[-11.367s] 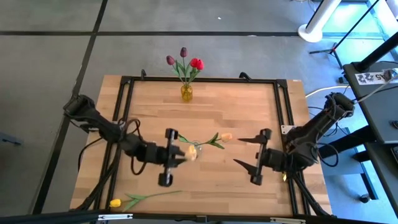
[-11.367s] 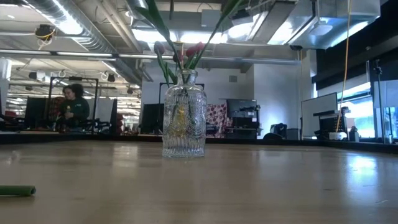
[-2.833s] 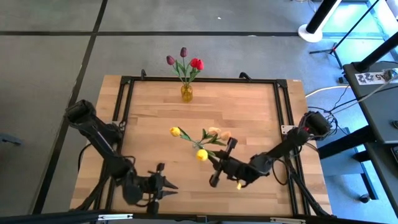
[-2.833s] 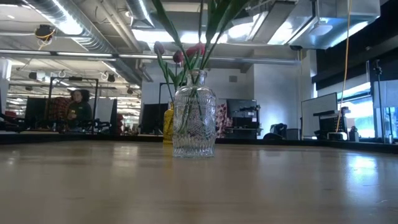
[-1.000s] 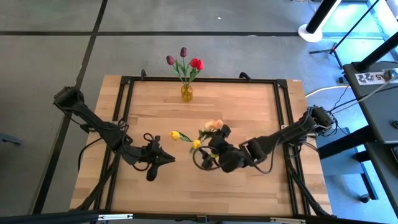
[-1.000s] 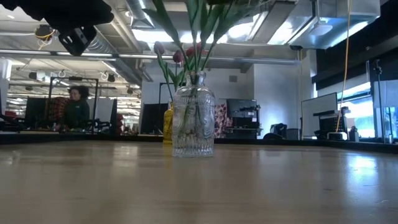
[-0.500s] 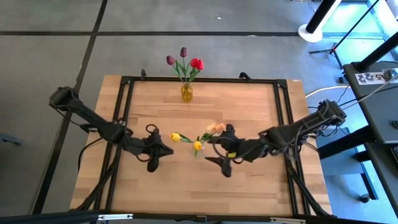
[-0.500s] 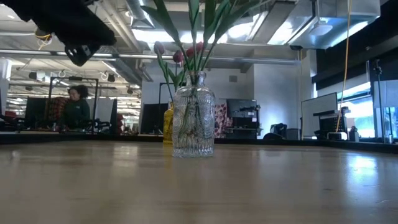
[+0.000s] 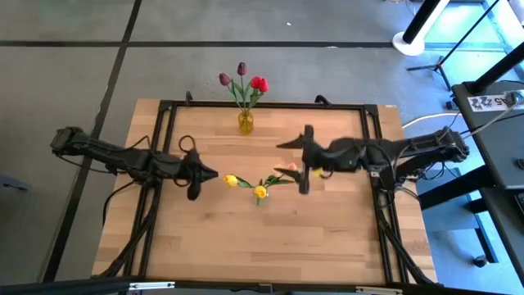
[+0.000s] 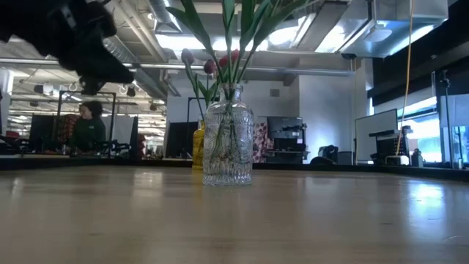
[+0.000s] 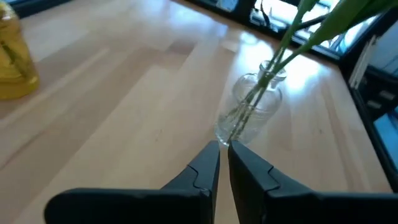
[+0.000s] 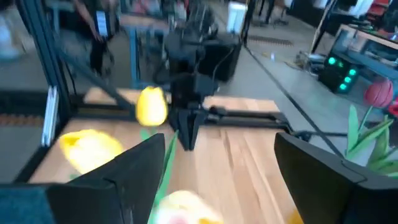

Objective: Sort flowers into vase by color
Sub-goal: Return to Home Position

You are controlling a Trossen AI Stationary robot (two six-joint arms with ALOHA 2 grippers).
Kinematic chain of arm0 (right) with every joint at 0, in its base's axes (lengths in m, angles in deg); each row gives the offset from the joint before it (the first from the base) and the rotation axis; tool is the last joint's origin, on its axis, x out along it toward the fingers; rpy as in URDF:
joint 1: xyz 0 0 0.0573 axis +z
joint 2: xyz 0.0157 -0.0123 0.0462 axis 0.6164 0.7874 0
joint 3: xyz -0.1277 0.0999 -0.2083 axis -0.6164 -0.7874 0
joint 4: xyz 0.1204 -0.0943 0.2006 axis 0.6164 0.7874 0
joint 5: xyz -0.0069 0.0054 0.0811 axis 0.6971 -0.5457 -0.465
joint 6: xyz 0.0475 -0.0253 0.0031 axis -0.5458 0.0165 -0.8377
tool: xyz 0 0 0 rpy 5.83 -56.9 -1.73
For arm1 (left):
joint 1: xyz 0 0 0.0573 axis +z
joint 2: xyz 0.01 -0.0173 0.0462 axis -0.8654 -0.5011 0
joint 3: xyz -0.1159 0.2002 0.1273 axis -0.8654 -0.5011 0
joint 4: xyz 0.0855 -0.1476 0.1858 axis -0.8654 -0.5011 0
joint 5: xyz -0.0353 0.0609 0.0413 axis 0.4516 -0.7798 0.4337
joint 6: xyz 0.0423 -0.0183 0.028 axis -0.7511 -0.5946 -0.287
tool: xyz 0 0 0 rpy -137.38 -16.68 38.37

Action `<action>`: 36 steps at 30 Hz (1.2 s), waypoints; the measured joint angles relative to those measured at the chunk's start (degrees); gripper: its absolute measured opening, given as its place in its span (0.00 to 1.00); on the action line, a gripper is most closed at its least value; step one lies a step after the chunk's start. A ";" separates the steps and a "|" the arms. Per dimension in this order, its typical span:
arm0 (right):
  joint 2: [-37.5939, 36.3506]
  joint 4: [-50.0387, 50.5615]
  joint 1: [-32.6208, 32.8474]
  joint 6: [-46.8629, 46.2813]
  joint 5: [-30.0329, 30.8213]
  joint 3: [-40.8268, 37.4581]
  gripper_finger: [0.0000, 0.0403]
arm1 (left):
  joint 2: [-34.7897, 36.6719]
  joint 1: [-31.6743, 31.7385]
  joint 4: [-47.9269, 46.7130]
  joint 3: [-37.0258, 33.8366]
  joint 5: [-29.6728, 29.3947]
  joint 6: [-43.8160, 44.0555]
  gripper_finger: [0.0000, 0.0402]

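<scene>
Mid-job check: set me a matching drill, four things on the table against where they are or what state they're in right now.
Things:
1. left gripper
2. right gripper
3. clear vase
4. yellow vase

States:
A. far edge of the table, holding red and purple flowers
B. fingers wide apart
C. middle of the table, holding yellow and peach flowers
D. fingers shut, holding nothing

Pairs: 1-D; 2-B; 3-C; 4-A

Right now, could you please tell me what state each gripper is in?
Left gripper: shut, holding nothing.
Right gripper: open wide, holding nothing.
</scene>
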 joint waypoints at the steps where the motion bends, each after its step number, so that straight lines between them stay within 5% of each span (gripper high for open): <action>1: -0.93 -2.77 -1.34 -0.04 -1.69 -1.99 0.75 | 2.27 0.10 0.31 -1.56 -0.02 0.37 0.08; 7: -11.74 -18.71 -4.87 3.38 -5.18 -17.42 0.69 | 14.95 -0.76 0.72 -8.22 -0.14 0.80 0.08; 16: -27.51 -20.40 -6.07 0.77 -4.64 -32.15 0.53 | 29.89 -0.79 9.21 -10.94 4.51 -7.35 0.08; 25: -36.28 -21.84 -6.09 -3.44 -4.55 -41.16 0.50 | 33.53 0.09 17.02 -17.87 7.17 -9.22 0.08; 36: -36.54 -24.09 -6.14 -4.65 -4.57 -38.50 0.50 | 34.03 2.83 18.11 -19.29 6.70 -11.82 0.08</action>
